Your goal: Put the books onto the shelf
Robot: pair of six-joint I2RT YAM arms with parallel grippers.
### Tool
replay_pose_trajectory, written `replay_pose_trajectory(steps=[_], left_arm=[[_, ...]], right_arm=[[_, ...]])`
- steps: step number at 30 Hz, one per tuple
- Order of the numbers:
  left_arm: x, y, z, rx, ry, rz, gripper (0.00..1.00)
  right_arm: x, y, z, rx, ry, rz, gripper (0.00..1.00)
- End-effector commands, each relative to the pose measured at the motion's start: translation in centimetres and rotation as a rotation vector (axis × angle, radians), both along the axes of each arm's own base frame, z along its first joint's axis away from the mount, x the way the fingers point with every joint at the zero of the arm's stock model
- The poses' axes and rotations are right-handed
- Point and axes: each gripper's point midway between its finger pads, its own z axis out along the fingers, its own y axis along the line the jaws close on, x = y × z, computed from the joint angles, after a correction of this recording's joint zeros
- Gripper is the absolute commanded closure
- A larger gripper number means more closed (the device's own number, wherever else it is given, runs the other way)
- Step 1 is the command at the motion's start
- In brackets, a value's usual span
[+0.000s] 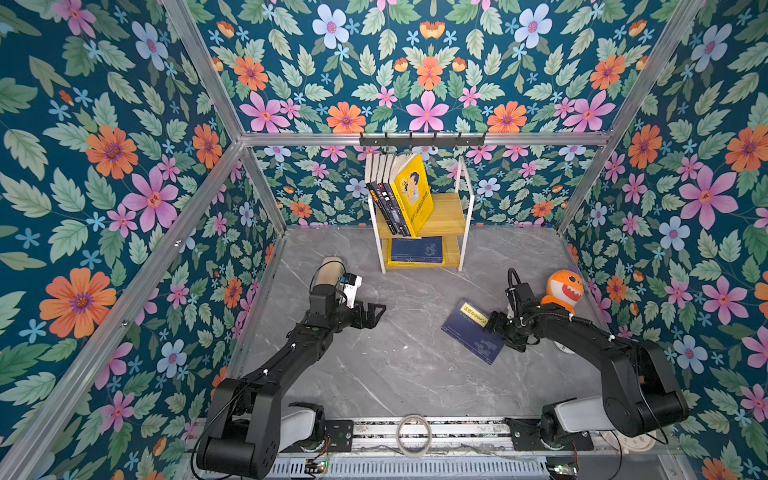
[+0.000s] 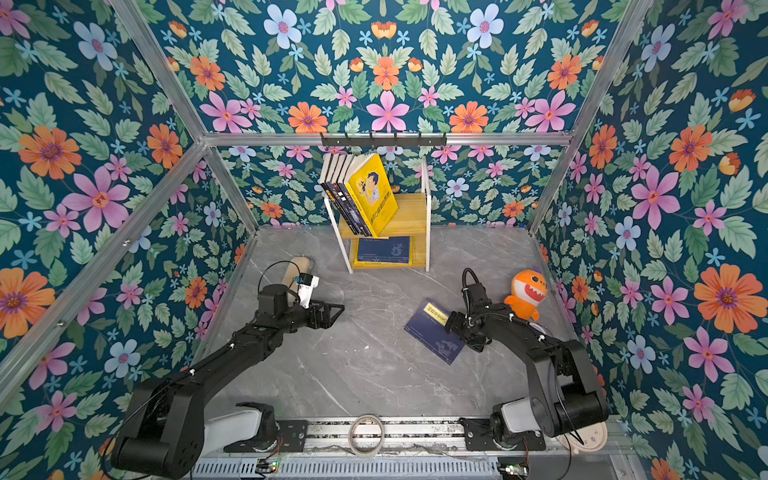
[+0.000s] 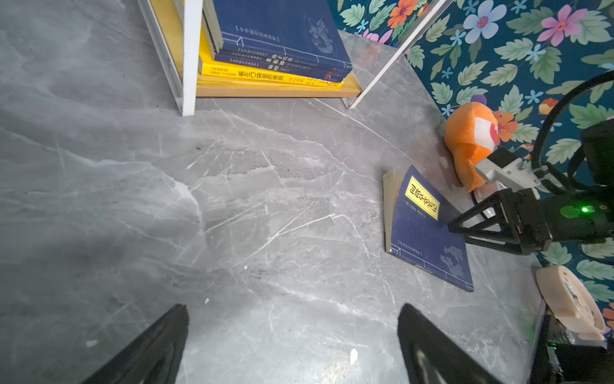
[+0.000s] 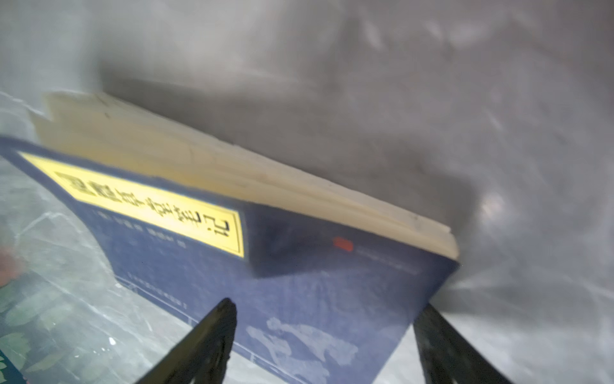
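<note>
We see one navy book (image 1: 471, 334) on the grey marble-look table (image 1: 395, 374), right of centre, well apart from the shelf (image 1: 468, 216). Its long axis runs diagonal: the end with the yellow label (image 1: 475, 313) points toward the back, the cloud-print end toward the front right. Thin rectangle, matte cover. Cream page edges show along the label side in the right wrist view, and in the left wrist view the cover bows up there. The right gripper (image 4: 329, 303) sits at the book's right edge, jaws apart, straddling the cloud-print corner; we cannot tell if a finger touches it. The left gripper (image 1: 380, 309) hangs over table left of centre, jaws wide apart. The shelf stands at the back wall: light wood boards, thin white metal frame. On its top board a row (image 1: 383, 198) of dark books stands on end, leaning left, with a yellow book (image 1: 413, 193) outermost on the right. On the bottom board a stack (image 1: 417, 250) lies flat, navy on top, yellow beneath. Fuzzy orange plush (image 1: 564, 286) just behind the right wrist
</note>
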Motion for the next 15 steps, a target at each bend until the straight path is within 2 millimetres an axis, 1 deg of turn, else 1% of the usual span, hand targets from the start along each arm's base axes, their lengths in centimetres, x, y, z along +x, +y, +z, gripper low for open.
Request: replay_pose_trajectory(steps=[1, 3, 7, 10, 12, 13, 15], left_arm=[[0.4, 0.1, 0.5, -0.021, -0.018, 0.029, 0.01], [0.4, 0.1, 0.4, -0.017, -0.018, 0.031, 0.01], [0.5, -0.4, 0.2, -0.006, 0.014, 0.019, 0.01], [0.6, -0.8, -0.9, 0.012, 0.091, 0.006, 0.01], [0.4, -1.7, -1.7, 0.015, 0.157, -0.033, 0.01], [0.4, -2.2, -2.0, 0.011, 0.177, -0.047, 0.01], [0.6, -2.7, -2.7, 0.003, 0.214, -0.042, 0.01]], right_arm=[[2.5, 1.9, 0.8, 0.005, -0.106, 0.075, 0.18], [3.1, 3.3, 0.8, 0.004, -0.125, 0.121, 0.18], [3.6, 6.2, 0.0, 0.012, -0.087, 0.159, 0.18], [3.5, 8.6, -0.5, 0.032, -0.082, 0.191, 0.18], [3.6, 10.1, 0.0, 0.039, -0.098, 0.213, 0.18], [3.5, 10.8, -1.1, 0.031, -0.075, 0.229, 0.19], [3.7, 12.1, -1.1, 0.037, -0.082, 0.255, 0.19]])
